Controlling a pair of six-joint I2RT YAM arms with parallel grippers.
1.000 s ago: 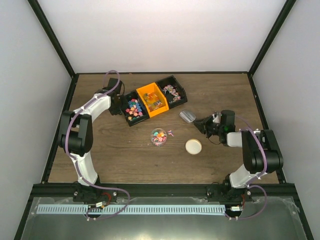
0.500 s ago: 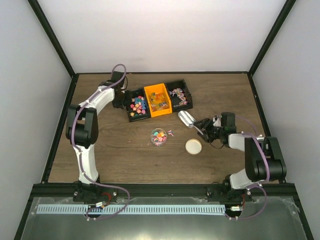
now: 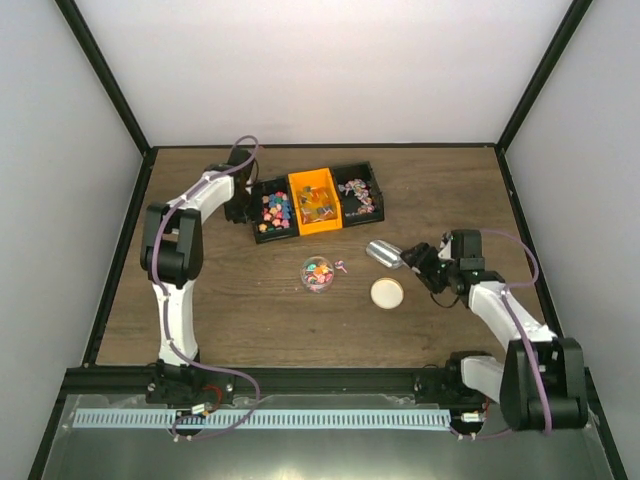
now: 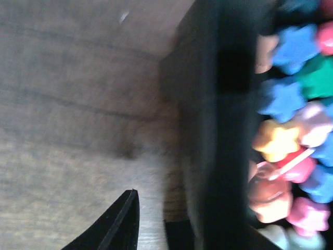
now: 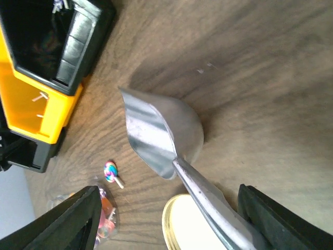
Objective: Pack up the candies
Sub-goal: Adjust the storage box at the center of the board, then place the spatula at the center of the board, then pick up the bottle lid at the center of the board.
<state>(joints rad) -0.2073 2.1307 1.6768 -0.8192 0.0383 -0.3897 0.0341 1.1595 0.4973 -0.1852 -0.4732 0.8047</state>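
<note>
The candies (image 3: 272, 212) fill a black bin, star shapes close up in the left wrist view (image 4: 291, 135). More lie in the orange bin (image 3: 317, 200), the right black bin (image 3: 358, 195) and the clear jar (image 3: 318, 273). One lollipop (image 5: 111, 172) lies loose beside the jar. My left gripper (image 4: 151, 229) sits against the black bin's outer wall (image 4: 218, 130), jaws slightly apart on nothing. My right gripper (image 5: 169, 200) stands wide open astride the handle of a metal scoop (image 5: 156, 130), which rests on the table.
A cream round lid (image 3: 387, 292) lies just under the scoop handle, right of the jar. The three bins stand in a row at the back centre. Black frame posts border the wooden table (image 3: 230, 310) on both sides.
The row of bins has swung round and shifted right. My left gripper's jaws have parted a little. My right gripper has opened off the scoop, which has moved slightly nearer and to the right.
</note>
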